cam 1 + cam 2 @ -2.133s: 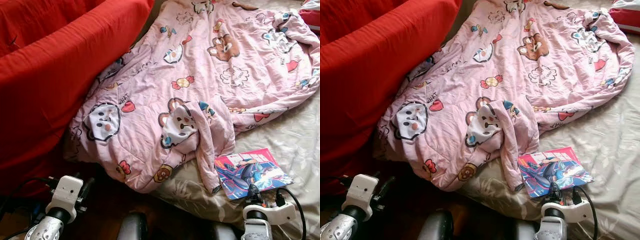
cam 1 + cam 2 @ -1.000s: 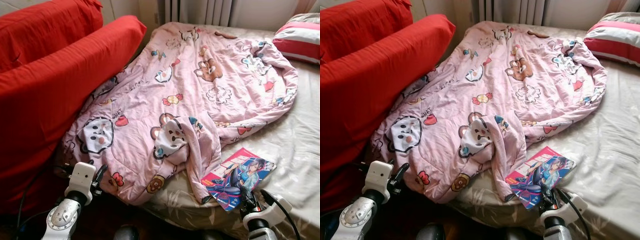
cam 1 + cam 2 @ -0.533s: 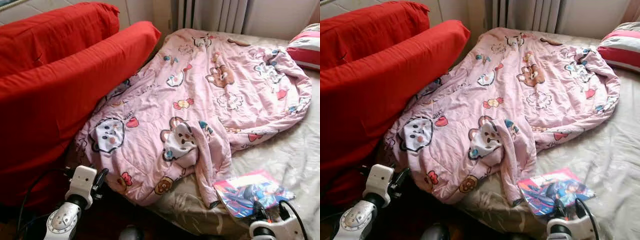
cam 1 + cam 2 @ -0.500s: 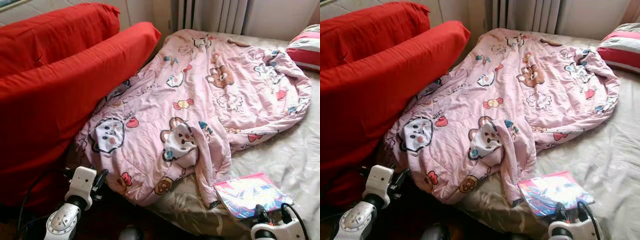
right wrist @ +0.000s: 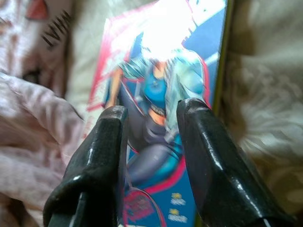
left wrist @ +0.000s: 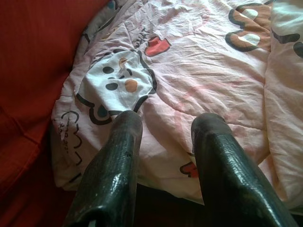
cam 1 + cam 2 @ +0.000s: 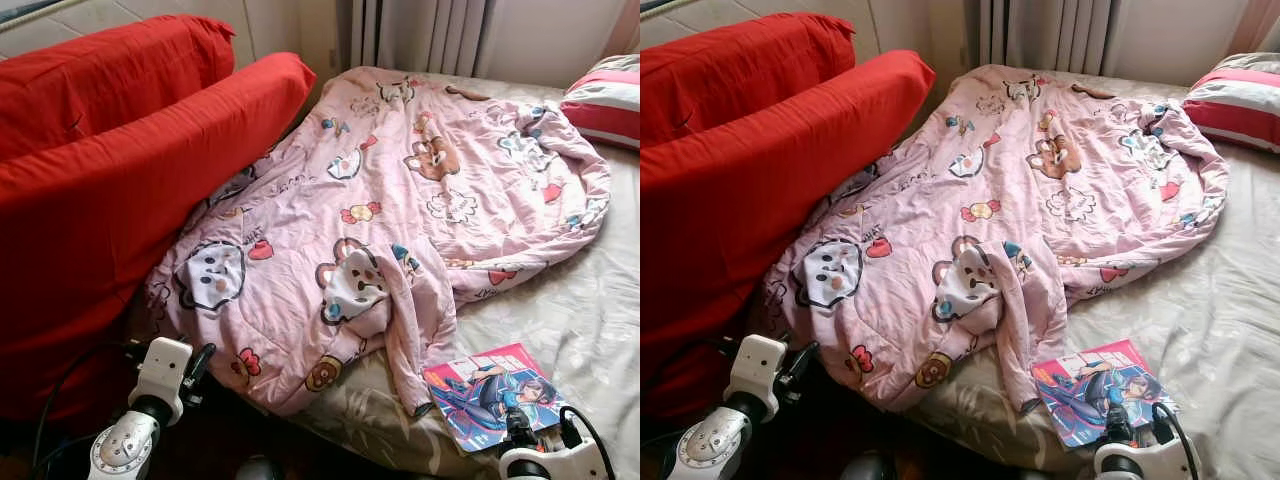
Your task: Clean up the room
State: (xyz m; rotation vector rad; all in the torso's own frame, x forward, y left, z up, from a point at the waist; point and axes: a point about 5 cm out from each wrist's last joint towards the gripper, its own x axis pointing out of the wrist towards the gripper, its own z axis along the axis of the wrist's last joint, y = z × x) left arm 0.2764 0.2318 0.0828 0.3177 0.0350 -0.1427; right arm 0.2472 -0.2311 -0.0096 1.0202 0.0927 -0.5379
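Observation:
A pink cartoon-print quilt point(image 7: 400, 200) lies rumpled across the bed, one corner hanging over the near edge. A colourful comic magazine point(image 7: 490, 392) lies flat on the beige sheet point(image 7: 590, 300) beside that corner. My right gripper point(image 7: 518, 432) hovers at the magazine's near edge. In the right wrist view it point(image 5: 149, 113) is open, with the magazine cover point(image 5: 163, 71) seen between its fingers. My left gripper point(image 7: 198, 362) is low at the left, by the quilt's hanging edge. In the left wrist view it point(image 6: 165, 125) is open, facing the quilt point(image 6: 189, 71).
A big red cushioned sofa point(image 7: 110, 170) stands along the left, close to the bed, with a dark floor gap point(image 7: 210, 440) in between. A red-and-white striped pillow point(image 7: 605, 95) lies at the bed's far right. Curtains point(image 7: 420, 30) hang behind the bed.
The camera has shifted a little, so the whole scene moved in the picture. Both grippers keep their places relative to the quilt and the magazine, still open.

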